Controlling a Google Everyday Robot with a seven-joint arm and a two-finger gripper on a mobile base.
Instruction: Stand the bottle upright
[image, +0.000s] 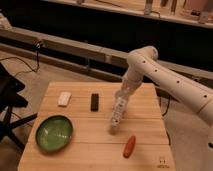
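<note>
As we read it, gripper (117, 114): over middle of table (90, 145), fingertips near, wrist end leaning far-right.
Gripper (123, 94): we cannot tell its grip, or whether there is a bottle in it.
Long axis: near-left to far-right, short of vertical.

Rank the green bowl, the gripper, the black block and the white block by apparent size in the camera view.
1. green bowl
2. gripper, tilted
3. black block and white block: look alike, so unranked
</note>
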